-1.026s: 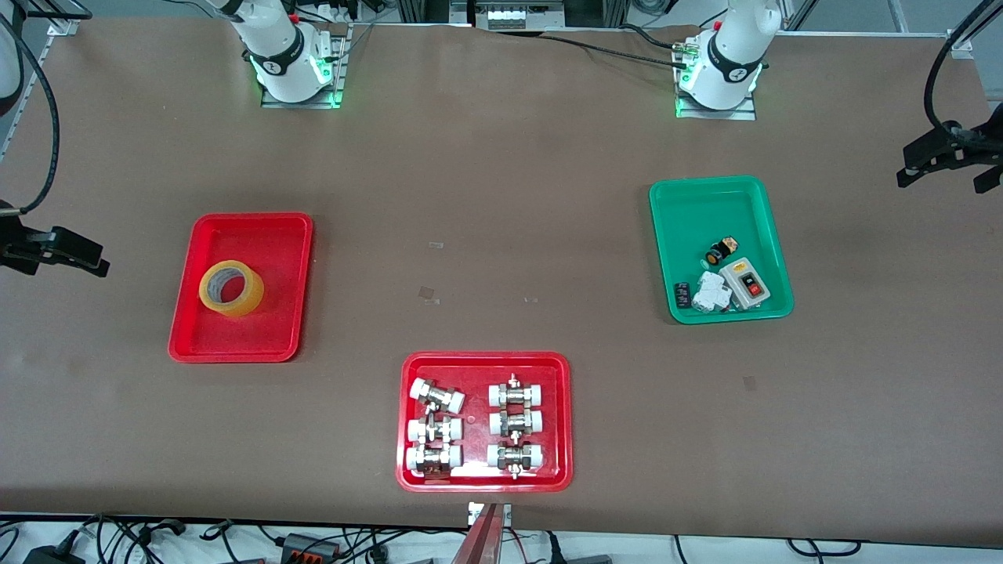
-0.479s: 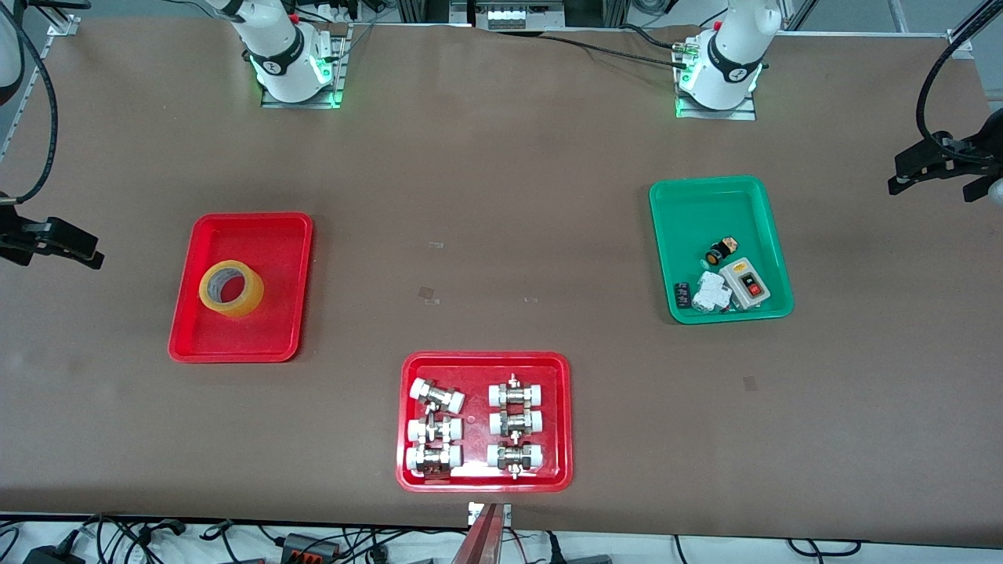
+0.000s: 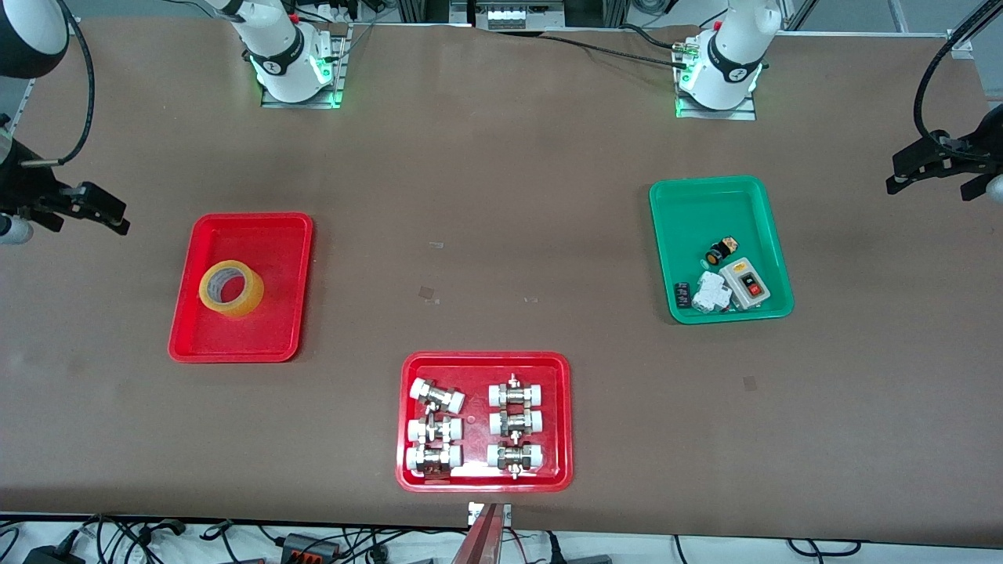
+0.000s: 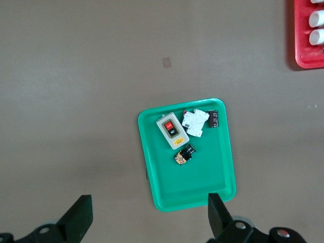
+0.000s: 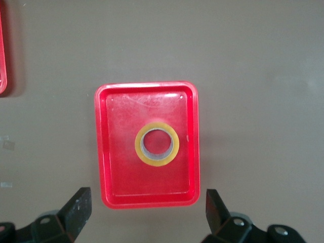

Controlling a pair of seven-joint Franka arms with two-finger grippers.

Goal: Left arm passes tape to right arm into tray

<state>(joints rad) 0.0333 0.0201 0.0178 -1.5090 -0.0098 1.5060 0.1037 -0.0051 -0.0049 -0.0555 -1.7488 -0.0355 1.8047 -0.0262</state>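
The yellow tape (image 3: pixel 251 296) lies flat in the plain red tray (image 3: pixel 266 243) toward the right arm's end of the table. In the right wrist view the tape (image 5: pixel 158 162) sits in the middle of the tray (image 5: pixel 121 167). My right gripper (image 3: pixel 102 213) is open and empty, high above the bare table beside that tray; its jaws stand wide apart in its wrist view (image 5: pixel 147 210). My left gripper (image 3: pixel 930 186) is open and empty, high above the table at the left arm's end, also shown in its wrist view (image 4: pixel 149 217).
A green tray (image 3: pixel 705 211) with small electrical parts lies toward the left arm's end and shows in the left wrist view (image 4: pixel 202 177). A red tray (image 3: pixel 484 362) with several white-capped metal fittings lies nearest the front camera, mid-table.
My right gripper has moved toward the arms' bases and a little closer to the red tray. My left gripper has shifted only slightly. The tape has not moved.
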